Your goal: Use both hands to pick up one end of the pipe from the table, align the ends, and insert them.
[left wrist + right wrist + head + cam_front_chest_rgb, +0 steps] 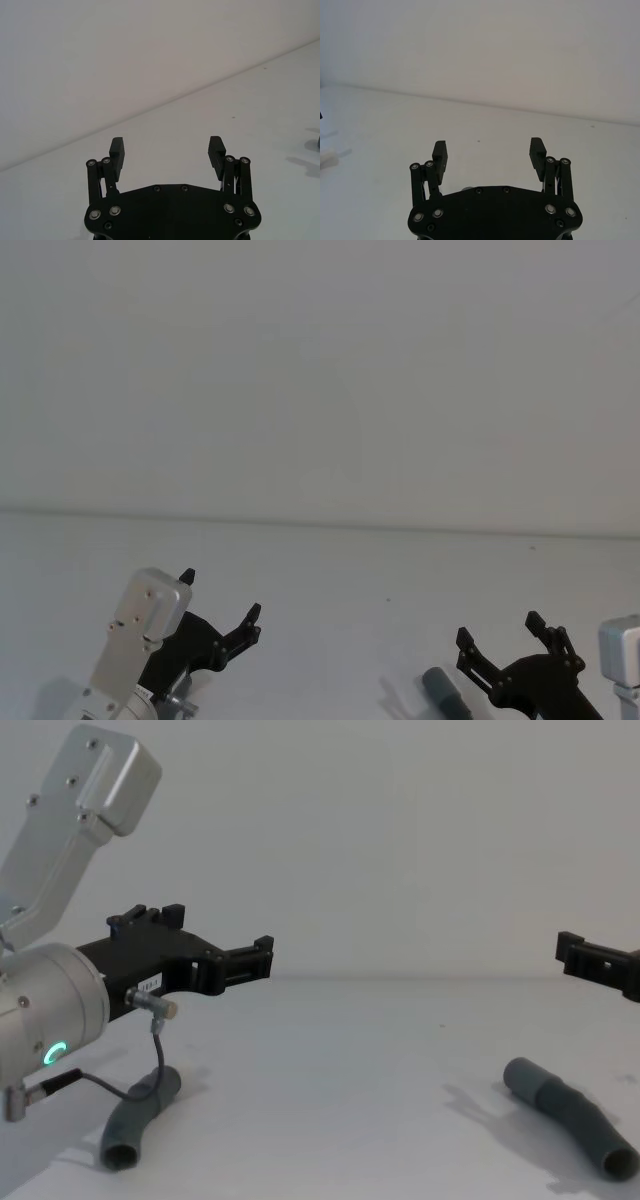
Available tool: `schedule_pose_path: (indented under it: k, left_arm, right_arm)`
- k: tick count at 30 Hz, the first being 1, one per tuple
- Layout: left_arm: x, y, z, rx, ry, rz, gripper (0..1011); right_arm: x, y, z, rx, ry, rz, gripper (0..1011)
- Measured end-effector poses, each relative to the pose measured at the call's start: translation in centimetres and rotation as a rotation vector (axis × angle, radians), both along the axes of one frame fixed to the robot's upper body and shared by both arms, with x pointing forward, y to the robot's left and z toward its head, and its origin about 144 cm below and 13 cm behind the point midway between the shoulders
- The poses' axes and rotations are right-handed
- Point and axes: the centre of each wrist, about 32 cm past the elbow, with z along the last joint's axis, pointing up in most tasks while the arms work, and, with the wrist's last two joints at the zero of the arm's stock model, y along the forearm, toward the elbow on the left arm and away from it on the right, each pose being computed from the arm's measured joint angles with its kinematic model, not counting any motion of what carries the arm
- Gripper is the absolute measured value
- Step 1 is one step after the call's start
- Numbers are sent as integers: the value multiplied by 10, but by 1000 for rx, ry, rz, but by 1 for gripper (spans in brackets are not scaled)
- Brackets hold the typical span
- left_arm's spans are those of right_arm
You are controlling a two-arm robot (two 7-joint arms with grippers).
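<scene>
Two dark grey smooth pipe pieces lie on the white table (340, 1060). One pipe piece (140, 1120) rests below my left gripper (220, 932), its open cuff end (120, 1153) nearest the front. The other pipe piece (570, 1112) lies at the right, under my right gripper, whose finger (575, 952) enters from the edge. In the head view that piece's cuff (440, 688) sits just left of the right gripper (499, 630). Both grippers hover above the table, open and holding nothing: left gripper (166, 147), right gripper (488, 150). The left gripper (220, 595) is at the lower left.
A plain white wall (320, 370) rises behind the table's far edge. A thin cable (110, 1085) loops from the left gripper back to the left arm, in front of the left pipe piece. White table surface stretches between the two pieces.
</scene>
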Motion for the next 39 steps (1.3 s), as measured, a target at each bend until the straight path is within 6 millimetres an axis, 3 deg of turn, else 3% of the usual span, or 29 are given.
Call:
schedule_pose_path:
  k: [28,39]
  left_arm:
    - [-1,0,0,-1,0,0,1001]
    - [-19,0,-4,2,75,72,1001]
  right_arm:
    - [0,0,0,0,0,0,1001]
    - [0,0,0,0,0,0,1001]
